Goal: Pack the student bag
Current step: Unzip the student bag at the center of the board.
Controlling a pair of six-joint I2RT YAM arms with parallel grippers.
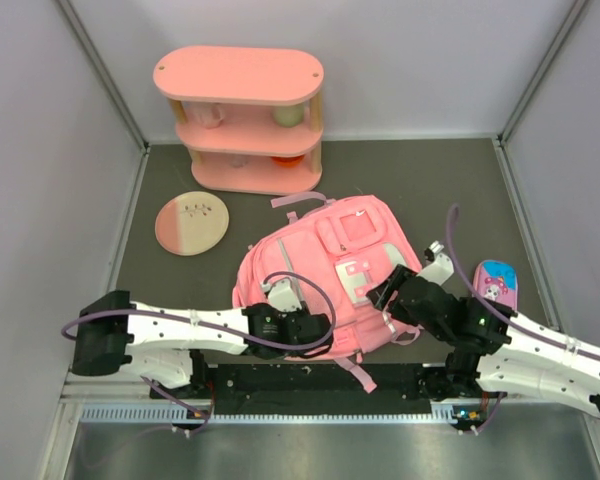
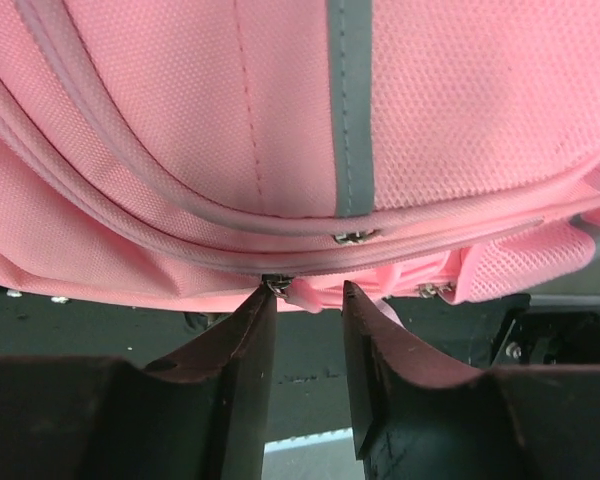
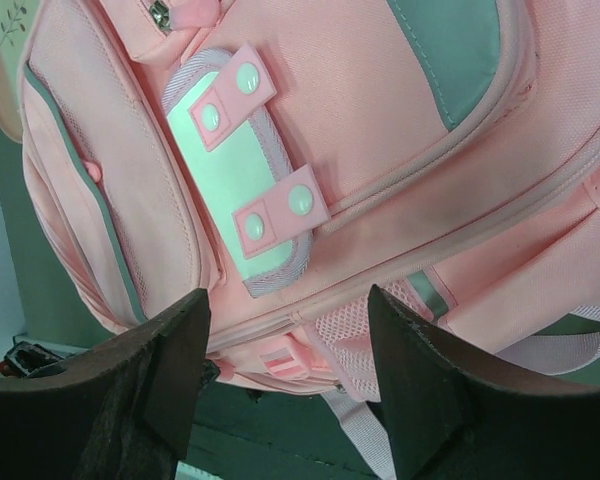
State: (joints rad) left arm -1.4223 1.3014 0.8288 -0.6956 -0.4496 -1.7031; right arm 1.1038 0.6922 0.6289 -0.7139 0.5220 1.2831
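Note:
The pink student bag [image 1: 330, 265] lies flat in the middle of the dark mat, front pockets up, its white buckle flap [image 3: 242, 190] facing the right wrist camera. My left gripper [image 1: 280, 292] is at the bag's near left edge. In the left wrist view its jaws [image 2: 308, 296] stand a narrow gap apart, with a metal zip slider and pink pull tab [image 2: 298, 290] at the tips; the left fingertip touches the slider. My right gripper [image 1: 410, 278] hovers over the bag's near right side, part open, with the bag's lower edge and mesh pocket between its fingers and nothing held.
A pink three-tier shelf [image 1: 242, 120] with cups stands at the back. A round pink-and-cream plate [image 1: 191, 222] lies left of the bag. A small blue and pink pencil case [image 1: 497, 283] lies to the right. Grey walls enclose the mat.

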